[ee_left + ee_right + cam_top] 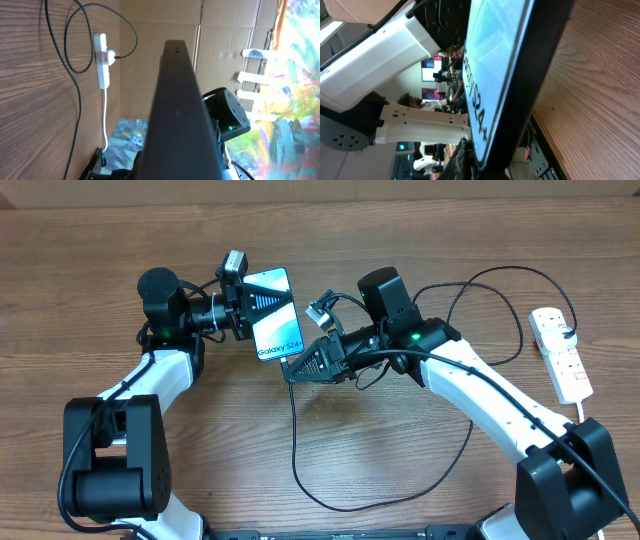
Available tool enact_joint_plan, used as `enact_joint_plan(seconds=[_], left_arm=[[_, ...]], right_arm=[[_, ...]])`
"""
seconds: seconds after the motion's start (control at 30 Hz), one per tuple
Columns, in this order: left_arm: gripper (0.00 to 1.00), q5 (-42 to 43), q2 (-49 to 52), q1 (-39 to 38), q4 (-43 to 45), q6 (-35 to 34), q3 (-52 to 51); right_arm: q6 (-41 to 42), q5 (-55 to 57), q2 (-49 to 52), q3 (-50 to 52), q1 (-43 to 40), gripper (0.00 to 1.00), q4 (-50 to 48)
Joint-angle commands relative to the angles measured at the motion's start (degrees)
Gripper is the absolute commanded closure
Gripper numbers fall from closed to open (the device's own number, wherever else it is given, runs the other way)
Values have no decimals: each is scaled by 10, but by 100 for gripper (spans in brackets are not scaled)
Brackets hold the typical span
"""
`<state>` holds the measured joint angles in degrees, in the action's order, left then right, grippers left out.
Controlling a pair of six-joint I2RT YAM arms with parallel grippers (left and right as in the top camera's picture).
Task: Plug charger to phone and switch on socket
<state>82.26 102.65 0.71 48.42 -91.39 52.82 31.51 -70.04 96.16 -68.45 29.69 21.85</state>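
Overhead, left of centre: left pincer (244,306) clamped on the slim rectangular phone (272,312) with a blue-teal screen. It is tilted, and its "Galaxy S24" edge points to the lower right. It appears lifted off the brown wood-grain counter (120,240).

Just beside that edge: right pincer (299,366), jaws together. The thin black charger (293,430) cable drops from it towards the bottom of the frame, so it is judged clamped on the connector end. The tip itself is hidden.

Far right: white oblong socket (561,356) with red switches, well apart, untouched.

Step in hand (judgement): insertion. To do it well:
- Line the connector up with the phone's long axis before pushing.
- Keep the left grip rigid.
- Push straight and gently.
- Leave the cable slack.

The port is not visible in either wrist view, so alignment is unconfirmed.
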Motion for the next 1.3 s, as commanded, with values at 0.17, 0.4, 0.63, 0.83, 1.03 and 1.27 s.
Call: enact_joint_plan(seconds=[0.17,0.4,0.63,0.83,1.03,1.27], left_arm=[[96,-2,-18,-4,5,-5,2],[96,-2,-18,-4,5,-5,2],[96,-2,-18,-4,5,1,2],[96,-1,-18,-4,5,14,2],[96,1,-18,-4,5,16,2],[96,16,-18,-4,5,16,2]], right_arm=[[29,31,-4,-1,-2,96,-7],[33,32,-4,-1,-2,96,-16],[33,17,-4,-1,-2,96,-17],[33,5,-4,-1,-2,96,-19],[33,5,-4,-1,-2,96,-19],[47,19,-4,-1,-2,96,-25]])
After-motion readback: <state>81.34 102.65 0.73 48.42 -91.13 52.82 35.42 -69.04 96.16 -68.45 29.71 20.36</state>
